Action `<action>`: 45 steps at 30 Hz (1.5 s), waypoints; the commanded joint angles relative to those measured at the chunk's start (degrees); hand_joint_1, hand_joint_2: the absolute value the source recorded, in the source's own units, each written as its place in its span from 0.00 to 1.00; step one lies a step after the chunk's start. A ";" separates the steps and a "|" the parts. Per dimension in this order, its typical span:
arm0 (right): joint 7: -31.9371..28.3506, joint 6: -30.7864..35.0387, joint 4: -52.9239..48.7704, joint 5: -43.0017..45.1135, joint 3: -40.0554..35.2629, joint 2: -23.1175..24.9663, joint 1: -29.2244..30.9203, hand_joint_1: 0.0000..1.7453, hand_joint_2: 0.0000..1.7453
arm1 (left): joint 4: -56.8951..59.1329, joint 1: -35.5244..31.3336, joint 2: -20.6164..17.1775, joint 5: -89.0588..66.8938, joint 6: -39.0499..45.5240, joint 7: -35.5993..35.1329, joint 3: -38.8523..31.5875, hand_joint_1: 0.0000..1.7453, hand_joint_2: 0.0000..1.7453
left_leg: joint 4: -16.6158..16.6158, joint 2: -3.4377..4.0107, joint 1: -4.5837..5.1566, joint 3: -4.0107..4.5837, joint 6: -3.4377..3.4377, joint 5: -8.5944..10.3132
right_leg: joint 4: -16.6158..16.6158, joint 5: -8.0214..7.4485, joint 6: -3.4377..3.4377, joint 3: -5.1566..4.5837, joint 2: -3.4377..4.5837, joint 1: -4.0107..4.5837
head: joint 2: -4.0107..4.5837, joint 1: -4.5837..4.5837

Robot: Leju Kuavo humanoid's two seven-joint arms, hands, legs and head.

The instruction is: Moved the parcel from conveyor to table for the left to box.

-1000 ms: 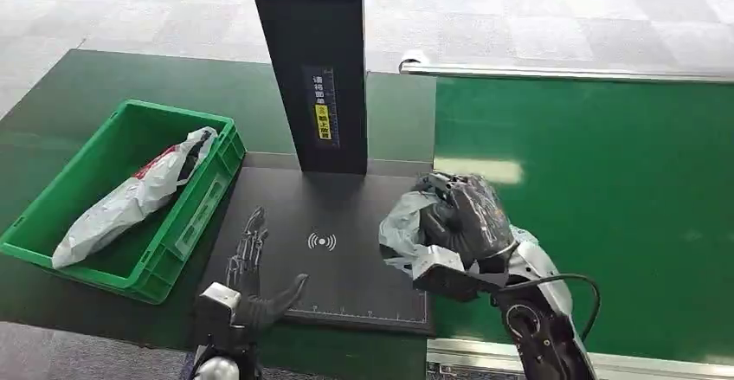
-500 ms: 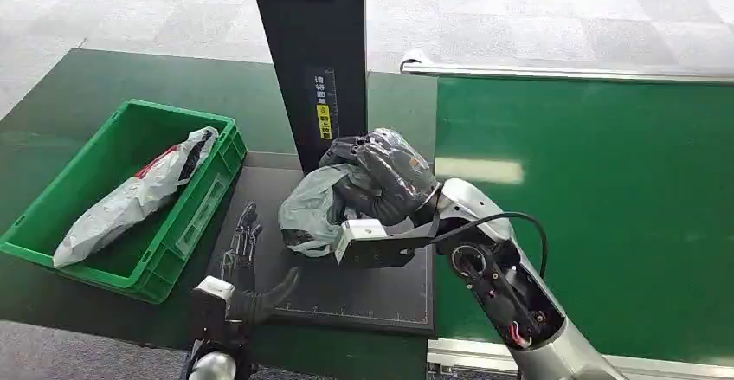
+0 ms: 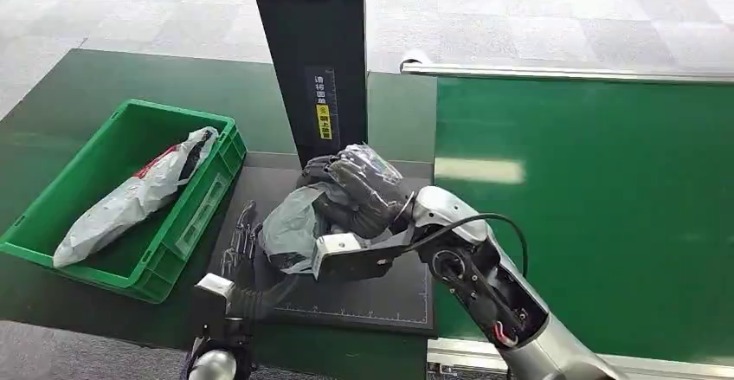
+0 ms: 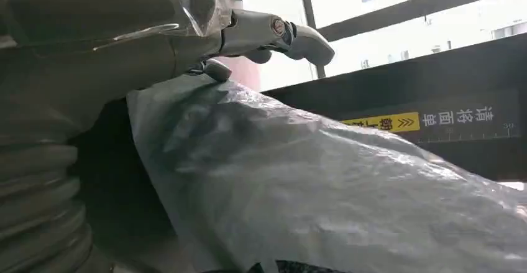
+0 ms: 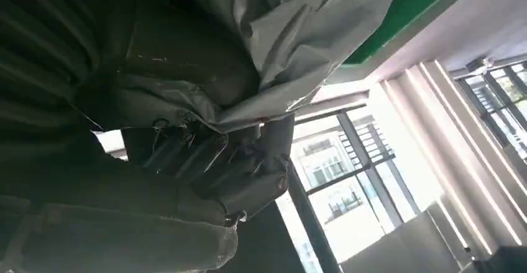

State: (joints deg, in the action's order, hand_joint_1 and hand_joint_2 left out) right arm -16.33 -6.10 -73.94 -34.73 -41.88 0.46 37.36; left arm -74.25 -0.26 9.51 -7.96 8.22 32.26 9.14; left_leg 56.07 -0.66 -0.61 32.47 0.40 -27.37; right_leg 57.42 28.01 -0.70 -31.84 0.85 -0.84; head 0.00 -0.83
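Note:
My right hand (image 3: 363,191) grips a grey plastic parcel (image 3: 292,226) and holds it low over the black scanner pad (image 3: 391,286), left of its middle. In the right wrist view the hand (image 5: 205,161) is clenched on the crumpled grey parcel (image 5: 298,30). My left hand (image 3: 244,267) lies at the pad's near-left corner with its fingers spread, just left of the parcel's left end. From the left wrist view the parcel (image 4: 335,186) lies close against the left hand (image 4: 124,49); whether they touch I cannot tell.
A green crate (image 3: 52,224) at the left holds a white and grey bagged parcel (image 3: 130,198). A black scanner post (image 3: 312,60) rises behind the pad. The green conveyor belt (image 3: 597,207) runs on the right, with a metal rail (image 3: 563,73) at its far edge.
My right arm has carried the parcel leftward from the pad's right edge to above its left half and brought it close to my left hand. The left hand stayed almost still.

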 commanded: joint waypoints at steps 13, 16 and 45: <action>-6.74 -3.84 21.35 8.30 -5.45 -4.92 -10.32 0.00 1.00 | 1.11 -0.69 -0.74 -0.56 -0.92 -1.93 -0.32 0.00 1.00 | -0.15 -0.22 -0.04 -0.22 -0.04 0.06 | -0.26 -0.01 0.02 0.34 -0.33 0.07 | 0.00 0.00; -6.16 -4.64 19.79 8.37 -5.26 -5.19 -10.43 0.00 1.00 | 1.13 -0.76 -0.69 -0.65 -1.01 -2.00 -0.45 0.00 1.00 | -0.05 -0.08 0.00 -0.09 -0.02 0.02 | -0.09 0.00 0.02 0.12 -0.14 0.02 | 0.00 0.00; -12.10 -16.19 -9.80 32.05 51.93 0.88 -43.45 0.00 1.00 | -5.42 2.46 -11.45 -17.71 -10.91 0.79 -1.91 0.00 1.00 | -0.03 -0.15 0.01 -0.01 0.02 -0.05 | -0.05 0.06 0.04 0.05 -0.21 0.00 | 0.00 0.00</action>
State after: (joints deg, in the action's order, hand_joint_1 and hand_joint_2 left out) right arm -28.24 -24.48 -80.79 1.18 1.80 -2.86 -2.40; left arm -80.32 3.27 1.24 -23.78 -2.58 32.52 3.52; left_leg 56.06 -0.72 -0.61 32.48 0.43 -27.44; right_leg 57.39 28.05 -0.69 -31.85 0.80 -0.84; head 0.00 -0.83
